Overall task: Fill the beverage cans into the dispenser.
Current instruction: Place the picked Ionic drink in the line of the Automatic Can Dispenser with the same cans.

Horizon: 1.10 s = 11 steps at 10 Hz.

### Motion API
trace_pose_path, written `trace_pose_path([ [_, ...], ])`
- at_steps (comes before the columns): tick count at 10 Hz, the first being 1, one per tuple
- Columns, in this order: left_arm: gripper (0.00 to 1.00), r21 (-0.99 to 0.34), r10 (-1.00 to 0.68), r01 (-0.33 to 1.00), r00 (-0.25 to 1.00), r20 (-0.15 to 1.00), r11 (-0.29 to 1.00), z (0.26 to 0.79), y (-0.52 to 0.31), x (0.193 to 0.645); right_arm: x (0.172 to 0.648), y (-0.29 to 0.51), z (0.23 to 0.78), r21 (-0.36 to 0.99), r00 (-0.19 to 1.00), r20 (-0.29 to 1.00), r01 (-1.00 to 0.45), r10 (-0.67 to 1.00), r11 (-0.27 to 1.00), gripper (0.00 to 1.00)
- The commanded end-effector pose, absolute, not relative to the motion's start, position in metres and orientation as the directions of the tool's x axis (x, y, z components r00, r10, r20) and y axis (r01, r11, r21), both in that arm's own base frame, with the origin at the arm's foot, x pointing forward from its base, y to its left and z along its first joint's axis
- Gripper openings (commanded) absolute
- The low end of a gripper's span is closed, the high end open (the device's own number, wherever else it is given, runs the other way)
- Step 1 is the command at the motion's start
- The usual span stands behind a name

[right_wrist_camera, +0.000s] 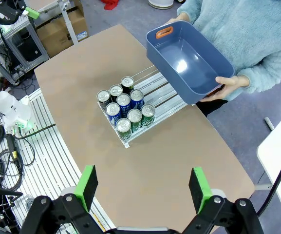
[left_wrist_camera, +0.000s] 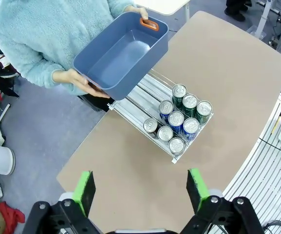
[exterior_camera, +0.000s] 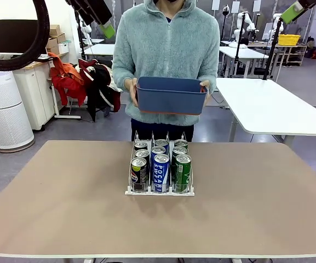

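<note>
The dispenser [exterior_camera: 159, 193] stands at the middle of the brown table, its three lanes holding several beverage cans: dark ones [exterior_camera: 139, 173] on the left, blue ones [exterior_camera: 161, 172] in the middle, green ones [exterior_camera: 183, 171] on the right. From above, the cans [left_wrist_camera: 178, 118] [right_wrist_camera: 124, 108] crowd the front end, and the rear rails of the dispenser [left_wrist_camera: 145, 95] [right_wrist_camera: 162, 95] lie bare. Both grippers hang high over the table, open and holding nothing: left gripper [exterior_camera: 100, 22] [left_wrist_camera: 140, 190], right gripper [exterior_camera: 294, 10] [right_wrist_camera: 142, 187].
A person at the far edge holds an empty dark-blue bin [exterior_camera: 171, 94] [left_wrist_camera: 121, 53] [right_wrist_camera: 189, 58] with both hands, above and behind the dispenser. The brown table [exterior_camera: 64, 208] is bare around the rack. A white table [exterior_camera: 273, 104] stands behind on the right.
</note>
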<state>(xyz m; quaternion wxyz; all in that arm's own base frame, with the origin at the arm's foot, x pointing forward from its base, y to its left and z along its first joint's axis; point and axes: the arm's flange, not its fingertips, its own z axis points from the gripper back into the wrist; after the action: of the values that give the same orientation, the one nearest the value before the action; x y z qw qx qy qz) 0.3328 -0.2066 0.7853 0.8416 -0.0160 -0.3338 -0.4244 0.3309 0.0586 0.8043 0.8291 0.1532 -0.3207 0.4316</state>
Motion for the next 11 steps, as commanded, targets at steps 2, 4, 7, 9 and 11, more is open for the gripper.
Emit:
trace_pose_path([
  [2,1.0,0.256,-0.704,0.725,0.417,0.575,0.639,0.785,-0.207,0.333,0.328,0.06,0.801,-0.02,0.428,0.663,-0.81,0.614,0.586,1.0],
  [4,1.0,0.263,-0.698,0.717,0.415,0.583,0.646,0.789,-0.205,0.333,0.328,0.06,0.801,-0.02,0.428,0.663,-0.81,0.614,0.586,1.0],
  [7,1.0,0.289,-0.703,0.712,0.391,0.594,0.64,0.8,-0.207,0.328,0.328,0.06,0.801,-0.02,0.428,0.663,-0.81,0.614,0.586,1.0],
  [9,1.0,0.299,-0.704,0.707,0.386,0.596,0.641,0.805,-0.207,0.327,0.328,0.06,0.801,-0.02,0.428,0.663,-0.81,0.614,0.586,1.0],
  [11,1.0,0.275,-0.701,0.72,0.395,0.594,0.638,0.798,-0.205,0.33,0.328,0.06,0.801,-0.02,0.428,0.663,-0.81,0.614,0.586,1.0],
])
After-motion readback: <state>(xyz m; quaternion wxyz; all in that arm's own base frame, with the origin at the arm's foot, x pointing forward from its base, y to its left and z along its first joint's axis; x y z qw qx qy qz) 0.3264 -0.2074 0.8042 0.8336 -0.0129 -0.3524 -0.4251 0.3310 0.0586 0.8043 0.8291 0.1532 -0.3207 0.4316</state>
